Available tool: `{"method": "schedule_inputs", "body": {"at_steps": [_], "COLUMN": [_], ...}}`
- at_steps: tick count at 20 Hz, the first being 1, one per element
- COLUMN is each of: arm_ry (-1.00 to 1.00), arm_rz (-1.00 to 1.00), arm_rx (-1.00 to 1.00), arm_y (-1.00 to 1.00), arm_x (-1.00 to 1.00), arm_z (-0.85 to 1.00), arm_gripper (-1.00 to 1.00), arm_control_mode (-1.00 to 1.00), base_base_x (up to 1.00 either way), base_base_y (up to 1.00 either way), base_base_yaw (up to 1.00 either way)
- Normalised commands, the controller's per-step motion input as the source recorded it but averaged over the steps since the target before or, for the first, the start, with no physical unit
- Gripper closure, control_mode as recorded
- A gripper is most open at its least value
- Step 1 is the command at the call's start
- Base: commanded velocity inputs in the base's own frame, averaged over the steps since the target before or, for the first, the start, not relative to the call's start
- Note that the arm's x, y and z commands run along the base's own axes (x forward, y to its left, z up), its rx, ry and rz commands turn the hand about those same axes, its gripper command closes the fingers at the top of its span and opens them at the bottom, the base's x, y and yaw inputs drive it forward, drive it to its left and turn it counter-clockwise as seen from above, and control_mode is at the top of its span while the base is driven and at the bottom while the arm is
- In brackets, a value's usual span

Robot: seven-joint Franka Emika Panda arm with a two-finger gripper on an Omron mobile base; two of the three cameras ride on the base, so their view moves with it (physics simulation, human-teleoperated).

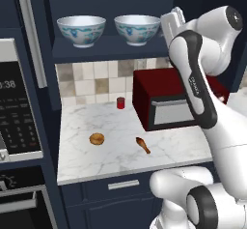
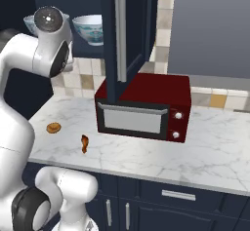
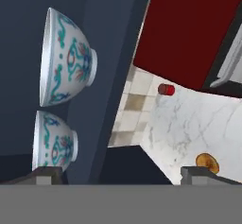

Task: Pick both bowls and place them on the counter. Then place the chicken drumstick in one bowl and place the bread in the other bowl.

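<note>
Two white bowls with blue-teal pattern stand side by side on the dark navy shelf, the left bowl point(image 1: 81, 30) and the right bowl point(image 1: 137, 28). In the rolled hand view the bowls point(image 3: 66, 57) point(image 3: 52, 142) appear sideways at the left. My gripper point(image 3: 125, 176) is open with nothing between its fingertips, held at shelf height just right of the right bowl and apart from it. On the marble counter point(image 1: 87, 165) lie the round bread point(image 1: 97, 138) and the brown chicken drumstick point(image 1: 143, 145), a short gap between them. From the right base view, bread point(image 2: 53, 127) and drumstick point(image 2: 85, 143) sit near the counter's front.
A red microwave point(image 1: 166, 105) stands on the counter to the right of the foods, under my arm. A small red can point(image 1: 120, 102) stands by the tiled back wall. A wall oven point(image 1: 17, 112) borders the counter on the left. An open cabinet door point(image 2: 124, 35) hangs above the microwave.
</note>
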Motion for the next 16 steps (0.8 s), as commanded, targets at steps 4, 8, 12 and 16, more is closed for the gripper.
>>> {"method": "schedule_inputs", "body": {"at_steps": [4, 8, 12, 16], "arm_ry": [0.0, 0.0, 0.0, 0.01], "arm_rz": [-0.01, 0.0, -0.03, -0.01], "arm_rx": [0.19, 0.12, 0.11, 0.12], "arm_y": [-0.13, -0.11, -0.03, -0.01], "arm_x": [0.36, 0.42, 0.55, 0.6], "arm_z": [0.23, 0.11, 0.06, 0.01], "arm_gripper": [-1.0, -1.0, -1.0, -1.0], "arm_control_mode": [-1.0, -1.0, -1.0, -1.0], "base_base_x": [0.0, 0.0, 0.0, 0.0], "base_base_y": [0.0, 0.0, 0.0, 0.0], "base_base_yaw": [0.0, 0.0, 0.0, 0.0]}}
